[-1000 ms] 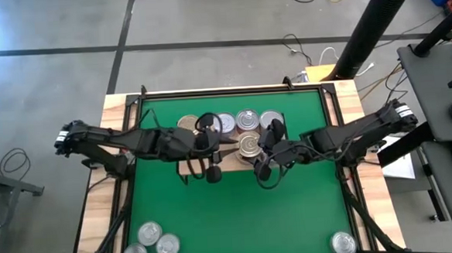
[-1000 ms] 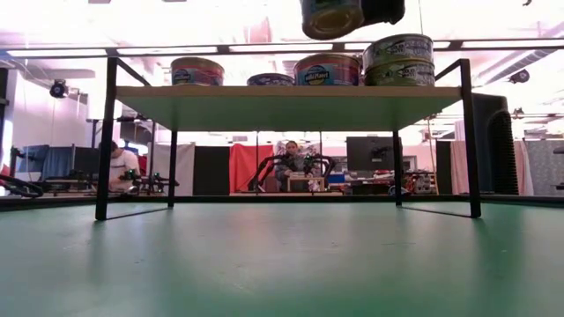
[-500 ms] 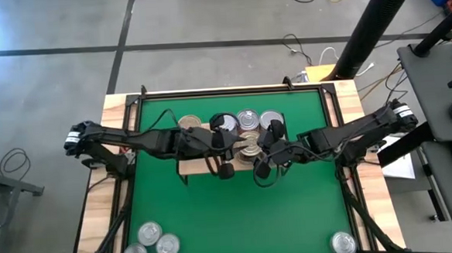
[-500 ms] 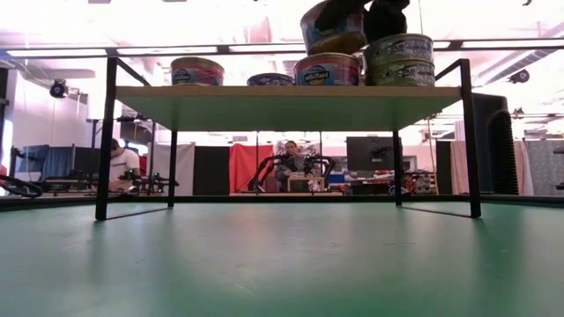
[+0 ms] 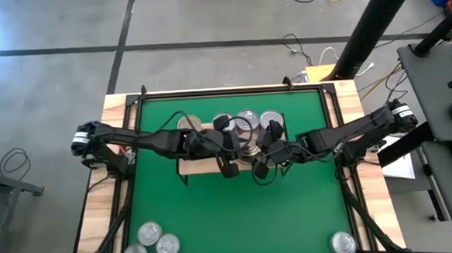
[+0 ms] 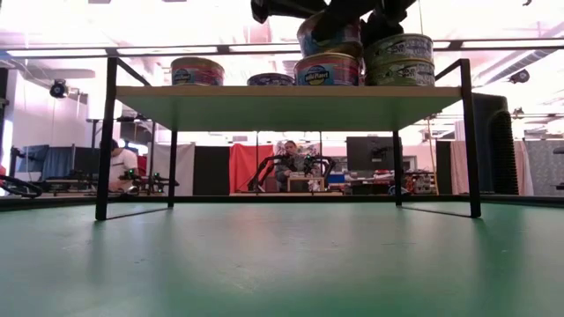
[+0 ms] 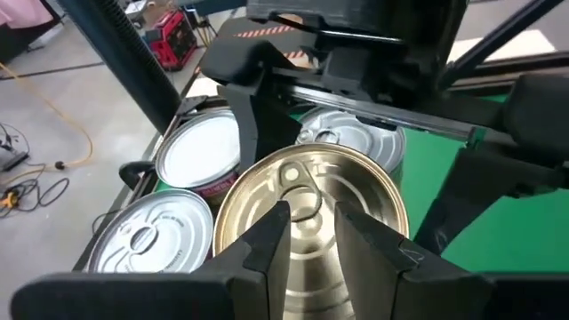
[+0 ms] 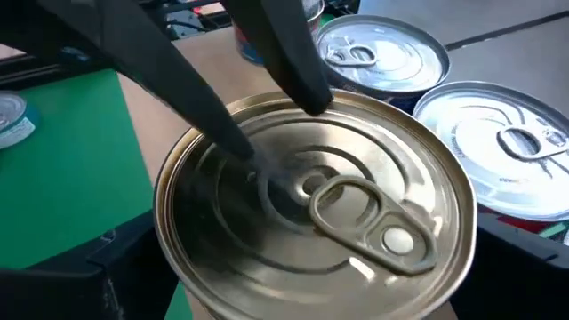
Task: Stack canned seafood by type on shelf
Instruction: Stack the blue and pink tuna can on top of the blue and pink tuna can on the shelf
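Step in hand: seating gold-toned round metal tin with ringed pull-tab lid (image 8: 316,209) on top of red-labelled silver tin (image 6: 328,69), on low light-wood shelf with thin black legs (image 6: 264,101).

Position: stack near the 3 o'clock half of the shelf, just beside a two-high stack of green-labelled tins (image 6: 398,58) at its 3 o'clock. Shelf toward 12 o'clock from centre of green mat (image 5: 238,211).

Right gripper (image 5: 260,149): jaws wide apart, flanking the gold tin from 4 o'clock. Contact of pads with tin wall not resolvable.

Left gripper (image 7: 308,218): claw drawn almost together, a narrow slit only, tips resting on the lid beside the pull ring, coming in from 9 o'clock.

Judgement: tin looks seated, slightly proud toward 9 o'clock in the low view; rim alignment uncertain.

To do well:
- Hold light downward pressure with left tips while clearing the right jaws straight back, level, without dragging the wall.
- Lift the left tips vertically, clear of the pull ring.
- Avoid brushing the neighbouring stack.

Remaining: loose silver tins at 7 o'clock (image 5: 151,243) and 5 o'clock (image 5: 343,243) of mat.
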Tool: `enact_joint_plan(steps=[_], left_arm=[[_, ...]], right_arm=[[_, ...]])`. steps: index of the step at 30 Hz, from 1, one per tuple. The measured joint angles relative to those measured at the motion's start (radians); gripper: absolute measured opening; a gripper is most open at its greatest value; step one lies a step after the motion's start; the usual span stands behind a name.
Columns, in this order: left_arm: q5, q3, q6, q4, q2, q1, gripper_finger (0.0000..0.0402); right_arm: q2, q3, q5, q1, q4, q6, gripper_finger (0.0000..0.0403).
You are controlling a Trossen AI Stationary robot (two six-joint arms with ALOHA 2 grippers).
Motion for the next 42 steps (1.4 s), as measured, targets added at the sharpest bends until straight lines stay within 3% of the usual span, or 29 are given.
enact_joint_plan(steps=[5,21,42], left_arm=[[0.000,0.000,0.037,0.000,0.021,0.006,0.0077],[0.045,-0.001,0.040,0.011,0.028,0.014,0.0077],[0.046,0.001,0.006,-0.086,0.064,0.015,0.0077]], right_arm=[[0.002,-0.008,-0.083,-0.011,0.011,0.000,0.0397],[0.064,0.001,-0.096,-0.031,0.068,-0.053,0.0400],[0.065,0.032,-0.170,-0.032,-0.003,-0.012,0.0400]])
